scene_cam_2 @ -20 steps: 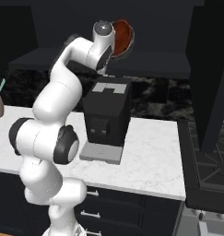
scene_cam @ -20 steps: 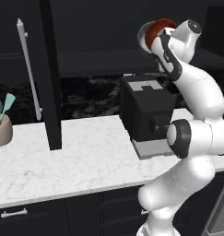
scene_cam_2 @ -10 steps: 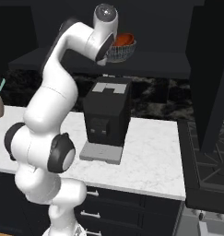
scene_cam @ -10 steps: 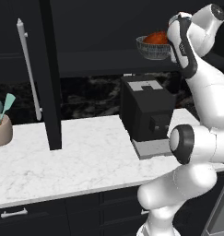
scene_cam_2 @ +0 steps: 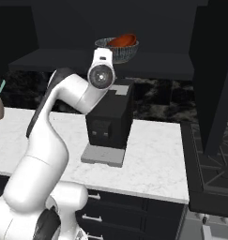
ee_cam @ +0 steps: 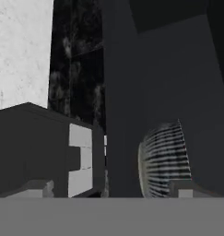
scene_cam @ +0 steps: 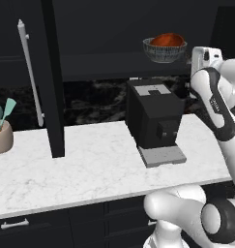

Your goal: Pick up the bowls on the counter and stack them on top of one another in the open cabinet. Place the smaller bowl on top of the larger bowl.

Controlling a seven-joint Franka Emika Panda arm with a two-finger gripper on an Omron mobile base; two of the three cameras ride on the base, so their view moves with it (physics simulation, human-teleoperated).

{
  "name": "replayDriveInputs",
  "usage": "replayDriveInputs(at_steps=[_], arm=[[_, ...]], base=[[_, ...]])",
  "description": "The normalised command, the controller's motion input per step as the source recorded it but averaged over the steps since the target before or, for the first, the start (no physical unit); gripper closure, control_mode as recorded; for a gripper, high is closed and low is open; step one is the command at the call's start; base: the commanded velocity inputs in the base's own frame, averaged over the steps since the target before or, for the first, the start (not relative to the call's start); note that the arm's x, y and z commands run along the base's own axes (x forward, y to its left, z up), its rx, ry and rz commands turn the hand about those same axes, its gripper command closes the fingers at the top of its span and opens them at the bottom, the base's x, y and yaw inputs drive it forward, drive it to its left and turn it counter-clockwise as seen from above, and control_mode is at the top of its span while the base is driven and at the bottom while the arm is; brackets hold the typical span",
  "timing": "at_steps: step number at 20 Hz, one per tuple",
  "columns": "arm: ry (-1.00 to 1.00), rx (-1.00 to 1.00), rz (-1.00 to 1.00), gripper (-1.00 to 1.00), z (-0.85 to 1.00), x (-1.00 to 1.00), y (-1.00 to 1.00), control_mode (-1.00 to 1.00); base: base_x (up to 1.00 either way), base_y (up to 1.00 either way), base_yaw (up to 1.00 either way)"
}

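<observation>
a: bowls are both up on the shelf of the open cabinet (scene_cam: 114, 63). we see the smaller bowl (scene_cam: 167, 39) nested inside the larger bowl (scene_cam: 164, 51), reddish-brown over grey, just above the black coffee machine (scene_cam: 153, 118).

b: and our gripper? we can make out two pale tips at the bottom of the hand view, one to each side, with the grey bowl's ribbed wall just above the right one.

a: they look spread and nothing sits between them, so we'd call the jaws apart and empty. the hand itself we can pick out in the right base view.

b: if we had to lift the stack again, how would it behave?

a: we judge both bowls stiff and breakable, glossy, so likely slippery. the small one looks light and sits tilted in the big one, so it could slide or rock if bumped.

b: so where would we hold?

a: on the rim, one finger inside and one outside the wall. for the red bowl, the raised edge that stands above the grey rim seems the easiest bite.

b: nothing of the task is left on the counter (scene_cam: 90, 164), then.

a: only the utensil pot (scene_cam: 2, 137) at its far left and the black coffee machine.
</observation>
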Motion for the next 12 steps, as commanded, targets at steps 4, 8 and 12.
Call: replayDriveInputs(at_steps=[4, 8, 12], arm=[[0.01, -0.09, 0.03, -1.00, -1.00, -1.00, 0.54, -1.00], [0.03, -0.27, 0.31, -1.00, -0.98, -1.00, 1.00, -1.00], [0.07, -0.24, 0.41, -1.00, -0.78, -0.81, 1.00, -1.00]], base=[[0.00, 0.00, 0.00], [0.00, 0.00, 0.00], [0.00, 0.00, 0.00]])
